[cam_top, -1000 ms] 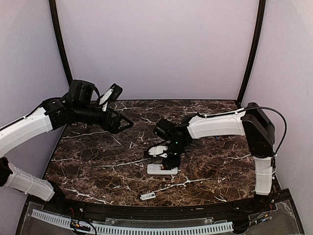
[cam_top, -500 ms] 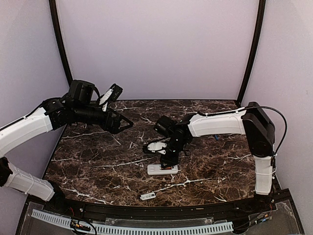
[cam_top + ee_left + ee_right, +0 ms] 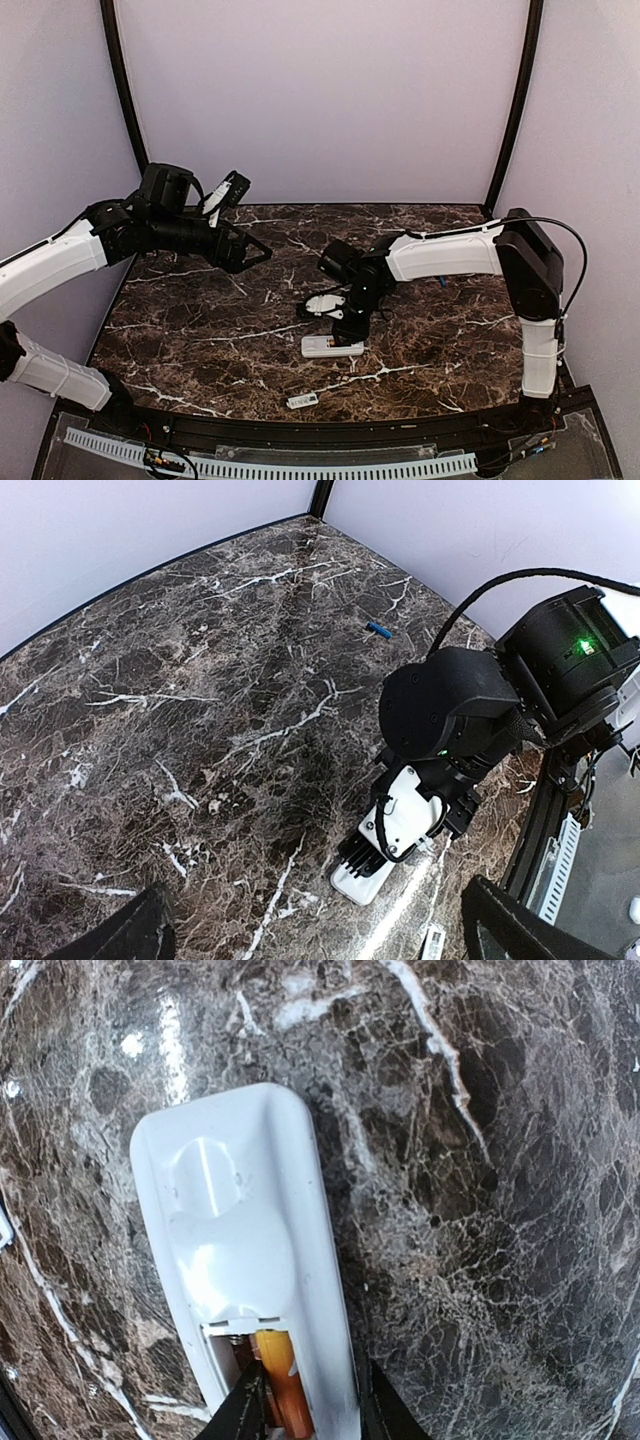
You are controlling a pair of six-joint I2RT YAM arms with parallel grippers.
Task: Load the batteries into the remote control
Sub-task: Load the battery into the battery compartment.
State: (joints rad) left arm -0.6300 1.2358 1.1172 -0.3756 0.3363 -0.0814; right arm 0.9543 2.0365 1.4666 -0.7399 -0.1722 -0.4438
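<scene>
The white remote control [image 3: 240, 1230] lies back-up on the marble, also in the top view [image 3: 322, 346]. Its battery bay is open and the orange-red battery [image 3: 282, 1380] lies in it. My right gripper [image 3: 308, 1415] hangs over that end [image 3: 347, 325], jaws a little apart, one finger beside the battery and the other at the remote's outer edge. The blue battery [image 3: 378, 630] lies loose at the far right, near the right arm [image 3: 441, 281]. My left gripper [image 3: 320, 945] is open, empty and raised at the back left [image 3: 256, 252].
The small white battery cover [image 3: 303, 400] lies near the table's front edge, in front of the remote, also in the left wrist view [image 3: 433, 942]. The right arm [image 3: 450, 252] reaches over the table's right half. Curved dark posts stand at the back corners.
My right gripper rose a little off the remote half a second ago and has since dropped slightly back. The remote and the left arm have not moved.
</scene>
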